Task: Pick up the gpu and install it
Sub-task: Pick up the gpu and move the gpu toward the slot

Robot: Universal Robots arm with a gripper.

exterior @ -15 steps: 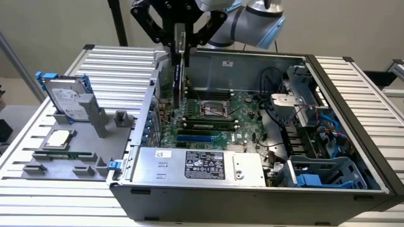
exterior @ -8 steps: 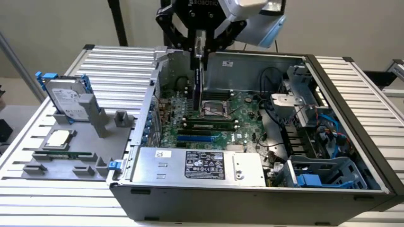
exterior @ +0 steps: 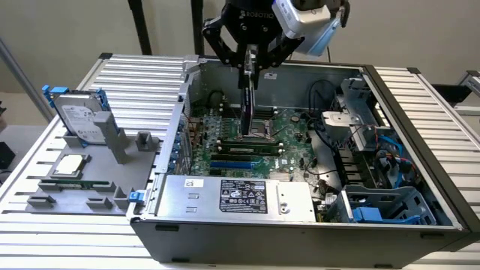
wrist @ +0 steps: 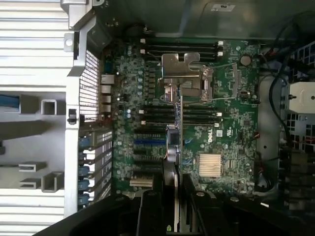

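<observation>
A ribbed metal surface carries an open computer case; inside it lie a green main board and, along the near wall, a silver power box; on the exterior view's left, outside the case, a grey tray holds a hard drive in a blue frame, standing on edge, and a small square chip lying flat. The gpu hangs upright over the middle of the main board, its lower end still well above the board. The claw is clamped on the gpu's upper edge. From the wrist, the gpu shows edge-on, with its metal bracket at the far end.
</observation>
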